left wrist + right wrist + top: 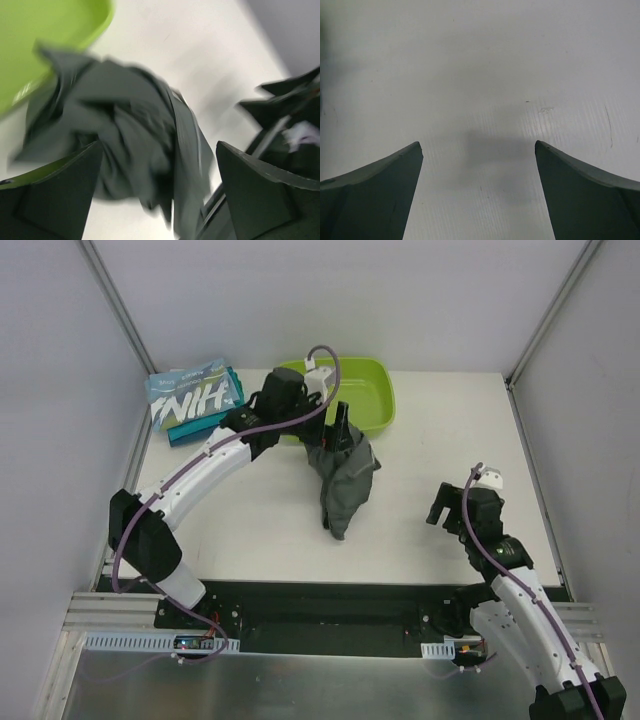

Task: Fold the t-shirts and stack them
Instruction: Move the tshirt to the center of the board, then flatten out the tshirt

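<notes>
A dark grey t-shirt (345,480) is dropping from my opening left gripper, just in front of the tub. My left gripper (338,432) is at the top of that shirt. In the left wrist view the jaws (157,145) stand wide apart and the blurred grey cloth (130,135) shows between and beyond them. A folded light blue t-shirt with white letters (190,395) lies at the far left on top of folded teal cloth (205,427). My right gripper (440,508) is open and empty over bare table (480,75) at the right.
The lime-green plastic tub (365,390) stands at the back centre, directly behind the grey shirt; its rim shows in the left wrist view (60,35). Enclosure walls border the table on the left, back and right.
</notes>
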{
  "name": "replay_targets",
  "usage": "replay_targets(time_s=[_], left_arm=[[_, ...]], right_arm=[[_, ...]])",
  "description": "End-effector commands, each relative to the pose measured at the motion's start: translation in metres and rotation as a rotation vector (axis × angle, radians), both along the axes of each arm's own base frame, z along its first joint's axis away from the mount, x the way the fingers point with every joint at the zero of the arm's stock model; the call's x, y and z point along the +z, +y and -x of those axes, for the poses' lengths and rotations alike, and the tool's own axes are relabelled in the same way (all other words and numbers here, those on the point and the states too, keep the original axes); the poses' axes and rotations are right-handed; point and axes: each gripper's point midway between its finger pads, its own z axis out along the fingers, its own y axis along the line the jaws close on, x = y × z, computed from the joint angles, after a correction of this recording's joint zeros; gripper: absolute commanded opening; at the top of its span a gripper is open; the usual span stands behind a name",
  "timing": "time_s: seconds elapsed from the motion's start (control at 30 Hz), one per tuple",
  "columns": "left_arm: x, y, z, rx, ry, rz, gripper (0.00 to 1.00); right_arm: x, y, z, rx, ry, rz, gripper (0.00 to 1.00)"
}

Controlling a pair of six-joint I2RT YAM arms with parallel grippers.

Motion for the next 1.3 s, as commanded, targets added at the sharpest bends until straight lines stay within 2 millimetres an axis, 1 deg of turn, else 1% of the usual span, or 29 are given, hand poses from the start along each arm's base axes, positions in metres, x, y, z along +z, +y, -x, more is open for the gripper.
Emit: replay_targets(time_s=[0.0,0.07,0.13,0.17,0.27,0.3,0.37,0.47,0.53,0.57,0.6,0.63,0.7,0.73,0.8,0.87,0.9,0.93,0.97,1.0,1.03,1.2,1.27], left_arm=[[-0.059,0.051,0.013,0.176,0.092,-0.205,0.99],[-0.076,0.075,0.017,0.278,0.101,-0.257,0.99],[-0.091,0.096,0.027,0.361,0.121,-0.282,0.99],[-0.103,0.108,0.033,0.404,0.136,-0.303,0.99],[-0.131,0.142,0.051,0.546,0.175,-0.331,0.99],[-0.139,0.155,0.054,0.603,0.173,-0.339,0.99],[-0.156,0.169,0.063,0.661,0.200,-0.324,0.99],[-0.171,0.184,0.069,0.728,0.247,-0.267,0.99],[-0.180,0.191,0.071,0.767,0.265,-0.228,0.99],[-0.181,0.191,0.070,0.774,0.263,-0.210,0.99],[-0.181,0.192,0.069,0.785,0.259,-0.188,0.99],[-0.177,0.192,0.068,0.792,0.248,-0.161,0.99],[-0.173,0.192,0.067,0.787,0.230,-0.136,0.99],[-0.172,0.192,0.068,0.786,0.225,-0.133,0.99],[-0.173,0.196,0.068,0.792,0.214,-0.134,0.99],[-0.174,0.200,0.070,0.803,0.211,-0.132,0.99],[-0.176,0.201,0.071,0.806,0.212,-0.131,0.99],[-0.176,0.202,0.072,0.810,0.213,-0.125,0.99],[-0.176,0.204,0.073,0.813,0.213,-0.123,0.99],[-0.177,0.205,0.073,0.820,0.215,-0.118,0.99],[-0.177,0.206,0.073,0.826,0.216,-0.114,0.99],[-0.179,0.211,0.073,0.840,0.219,-0.111,0.99],[-0.179,0.212,0.073,0.841,0.220,-0.111,0.99]], right_arm=[[0.012,-0.003,-0.004,-0.028,0.013,0.010,0.96],[0.011,-0.001,-0.005,-0.016,0.020,0.004,0.96],[0.010,0.004,-0.007,0.007,0.023,-0.005,0.96],[0.011,0.009,-0.008,0.030,0.020,-0.019,0.96],[0.011,0.034,-0.009,0.152,0.015,-0.092,0.97],[0.012,0.044,-0.010,0.198,0.012,-0.114,0.99],[0.016,0.072,-0.007,0.339,0.015,-0.157,0.99],[0.018,0.110,0.000,0.490,0.030,-0.141,0.99],[0.016,0.132,0.002,0.537,0.043,-0.109,0.99],[0.016,0.143,0.003,0.550,0.054,-0.095,0.99],[0.017,0.156,0.003,0.564,0.055,-0.082,0.99],[0.022,0.172,0.002,0.585,0.047,-0.081,0.99],[0.022,0.192,0.000,0.583,0.055,-0.064,0.99],[0.019,0.198,-0.004,0.563,0.063,-0.043,0.99],[0.020,0.213,-0.011,0.537,0.064,-0.008,0.99],[0.011,0.227,-0.013,0.530,0.100,0.028,0.99],[0.008,0.233,-0.012,0.529,0.118,0.040,0.99],[0.002,0.238,-0.011,0.531,0.140,0.064,0.97],[-0.002,0.239,-0.012,0.513,0.158,0.085,0.96],[-0.012,0.240,-0.011,0.500,0.190,0.119,0.96],[-0.016,0.242,-0.012,0.485,0.206,0.138,0.94],[-0.042,0.244,-0.005,0.442,0.298,0.193,0.77],[-0.051,0.244,-0.003,0.430,0.325,0.195,0.60]])
